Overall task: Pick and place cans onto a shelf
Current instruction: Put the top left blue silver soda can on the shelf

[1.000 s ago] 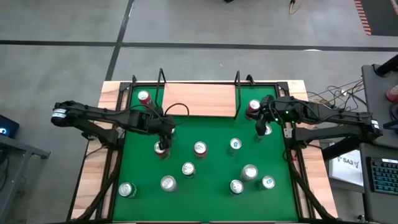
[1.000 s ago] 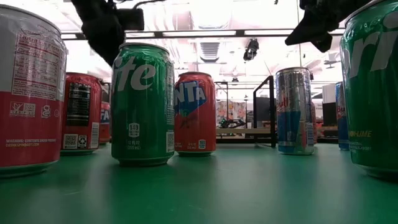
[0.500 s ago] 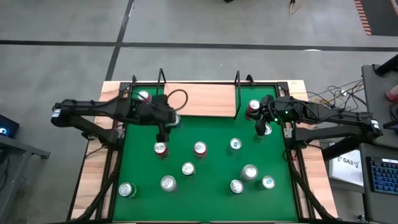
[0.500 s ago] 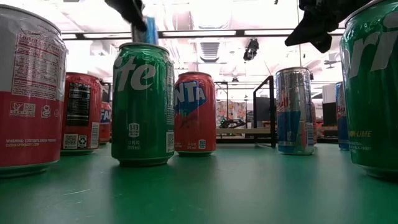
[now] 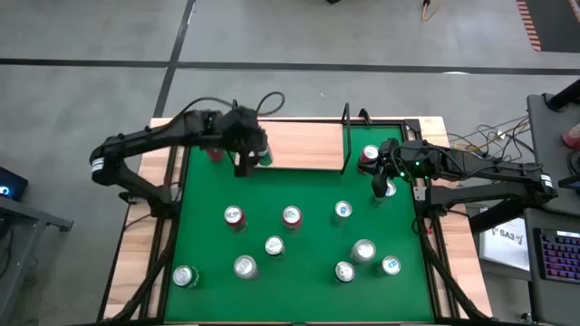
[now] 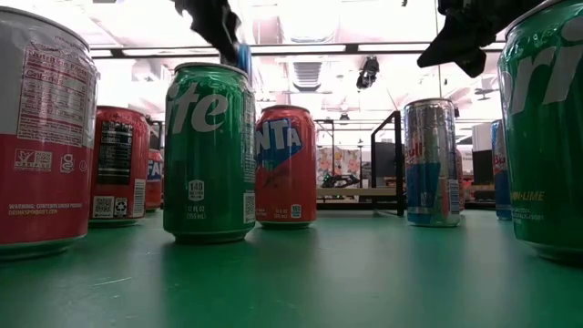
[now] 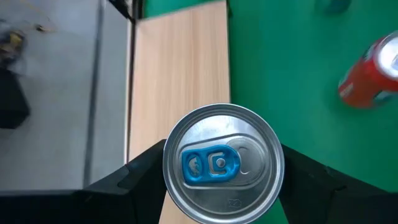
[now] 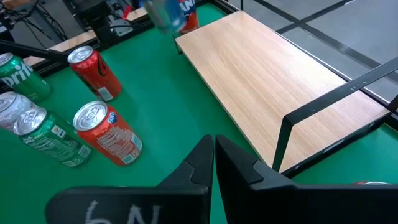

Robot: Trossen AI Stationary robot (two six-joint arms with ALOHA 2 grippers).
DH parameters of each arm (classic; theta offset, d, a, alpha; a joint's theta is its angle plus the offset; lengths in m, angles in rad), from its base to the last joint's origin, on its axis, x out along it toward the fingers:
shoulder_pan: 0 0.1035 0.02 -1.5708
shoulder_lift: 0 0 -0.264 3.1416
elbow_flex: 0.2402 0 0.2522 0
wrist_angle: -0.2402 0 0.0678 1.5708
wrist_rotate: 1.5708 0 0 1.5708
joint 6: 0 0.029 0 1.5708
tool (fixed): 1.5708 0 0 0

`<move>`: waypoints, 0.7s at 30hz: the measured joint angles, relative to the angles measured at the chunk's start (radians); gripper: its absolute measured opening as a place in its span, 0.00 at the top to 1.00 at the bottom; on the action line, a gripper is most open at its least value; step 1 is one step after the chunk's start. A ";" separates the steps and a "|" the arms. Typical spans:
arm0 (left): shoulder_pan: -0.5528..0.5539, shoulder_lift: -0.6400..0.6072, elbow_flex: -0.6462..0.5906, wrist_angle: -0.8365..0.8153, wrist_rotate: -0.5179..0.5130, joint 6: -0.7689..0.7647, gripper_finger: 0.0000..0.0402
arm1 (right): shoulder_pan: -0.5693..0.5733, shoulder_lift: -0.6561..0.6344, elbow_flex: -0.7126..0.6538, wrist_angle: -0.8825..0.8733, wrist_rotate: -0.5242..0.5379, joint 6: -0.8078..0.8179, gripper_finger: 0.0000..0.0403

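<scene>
My left gripper [image 5: 251, 156] is shut on a can [image 7: 221, 163] with a silver top and blue tab, held in the air over the near left edge of the shelf [image 5: 294, 145], a light-wood board at the table's far side. The can shows as a blue blur [image 8: 163, 14] in the right wrist view. Several cans stand on their bases on the green table top, among them a red one [image 5: 234, 215] and another [image 5: 291, 215]. My right gripper [image 8: 214, 152] hangs shut and empty right of the shelf [image 8: 273, 81]. My left gripper pinches the can's side wall [image 7: 166, 180] between its two fingers [image 7: 140, 177], one on each side below the rim. The fingers slant down from above. The can is lifted clear and roughly upright, top up, over the edge between board and green top.
Black wire uprights [image 5: 235, 113] [image 5: 345, 136] stand at the shelf's ends. A red can [image 5: 369, 156] stands just right of the right upright, close to my right gripper [image 5: 382, 181]. Another red can [image 7: 370, 78] stands on the green left of the shelf. More cans [image 5: 363, 251] fill the near half.
My left gripper has carried the can up and toward the table's far edge, from above the red can at centre left to the shelf's near left edge, rolling its wrist on the way. It has stayed shut on the can.
</scene>
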 joint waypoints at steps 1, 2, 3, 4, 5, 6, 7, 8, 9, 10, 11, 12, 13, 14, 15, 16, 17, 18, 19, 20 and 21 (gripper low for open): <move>0.023 0.010 0.000 -0.004 0.022 0.023 0.43 | 0.000 0.000 0.000 0.000 0.000 0.000 0.98; 0.043 0.019 0.000 -0.005 0.042 0.048 0.43 | 0.000 0.000 0.000 0.000 0.000 0.000 0.98; 0.063 0.027 -0.001 -0.006 0.060 0.072 0.43 | 0.000 0.000 0.000 0.000 0.000 -0.002 0.98; 0.085 0.034 -0.003 -0.007 0.072 0.095 0.43 | 0.000 0.000 0.000 0.000 0.000 -0.003 0.98; 0.105 0.039 -0.007 -0.009 0.087 0.113 0.43 | 0.000 0.000 0.000 0.000 0.000 -0.003 0.98; 0.125 0.047 -0.008 -0.014 0.107 0.131 0.43 | 0.000 0.000 0.000 0.000 0.000 -0.003 0.98; 0.146 0.052 -0.008 -0.015 0.129 0.143 0.43 | 0.000 0.000 0.000 0.000 0.000 -0.003 0.98; 0.168 0.056 -0.009 -0.013 0.155 0.154 0.43 | 0.000 0.000 0.000 0.000 0.000 -0.003 0.98; 0.186 0.058 -0.009 -0.012 0.177 0.163 0.43 | 0.000 0.000 0.000 0.000 0.000 -0.003 0.98; 0.203 0.060 -0.008 -0.012 0.188 0.170 0.43 | 0.000 0.000 0.000 0.000 0.000 -0.003 0.98; 0.221 0.062 -0.008 -0.011 0.196 0.177 0.43 | 0.000 0.000 -0.001 0.000 0.001 -0.003 0.98; 0.236 0.064 -0.009 -0.008 0.199 0.186 0.43 | 0.000 0.000 -0.003 0.000 0.004 -0.003 0.98; 0.248 0.064 -0.016 0.002 0.199 0.193 0.43 | 0.000 0.000 -0.006 -0.001 0.011 -0.003 0.98; 0.260 0.064 -0.020 0.004 0.203 0.198 0.43 | 0.000 0.000 -0.008 -0.001 0.016 -0.003 0.98; 0.272 0.064 -0.023 0.003 0.214 0.204 0.43 | 0.000 0.000 -0.010 0.000 0.017 -0.003 0.98; 0.282 0.064 -0.025 0.003 0.233 0.207 0.43 | 0.000 0.000 -0.013 -0.001 0.018 -0.003 0.98; 0.290 0.064 -0.025 0.005 0.250 0.210 0.43 | 0.000 0.000 -0.014 0.000 0.018 -0.003 0.98; 0.294 0.064 -0.026 0.008 0.260 0.215 0.42 | 0.000 0.000 -0.016 0.000 0.018 -0.003 0.98; 0.297 0.064 -0.026 0.011 0.266 0.217 0.42 | 0.000 0.000 -0.018 0.000 0.018 -0.003 0.98; 0.300 0.064 -0.026 0.011 0.270 0.220 0.42 | 0.000 0.000 -0.020 0.000 0.018 -0.003 0.98; 0.302 0.064 -0.027 0.010 0.271 0.225 0.42 | 0.000 0.000 -0.021 0.001 0.018 -0.003 0.98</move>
